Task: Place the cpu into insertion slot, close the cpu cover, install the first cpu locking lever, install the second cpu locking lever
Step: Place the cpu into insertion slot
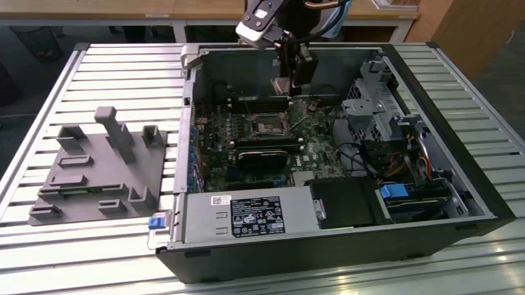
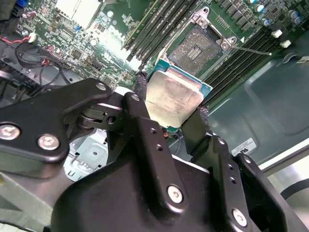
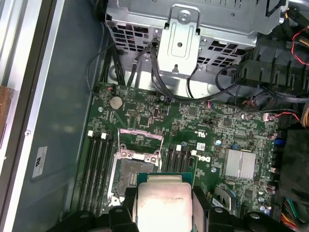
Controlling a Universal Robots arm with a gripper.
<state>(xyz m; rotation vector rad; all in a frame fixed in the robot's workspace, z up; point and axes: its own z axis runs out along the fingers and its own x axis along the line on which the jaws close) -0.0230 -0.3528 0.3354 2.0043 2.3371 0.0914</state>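
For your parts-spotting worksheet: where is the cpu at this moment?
In the second wrist view the cpu is gripped in the pincer, hanging above the motherboard just short of the open insertion slot.

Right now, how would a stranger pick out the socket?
Look into the open case at the green board. The socket, near the cpu that the gripper holds, lies between two banks of long black memory slots; unlike them it is square and silver-rimmed.

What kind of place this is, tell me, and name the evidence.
Probably a robotics lab bench for computer assembly: an open desktop case lies on a slatted metal table, beside a grey fixture block, and the gripper holds the cpu.
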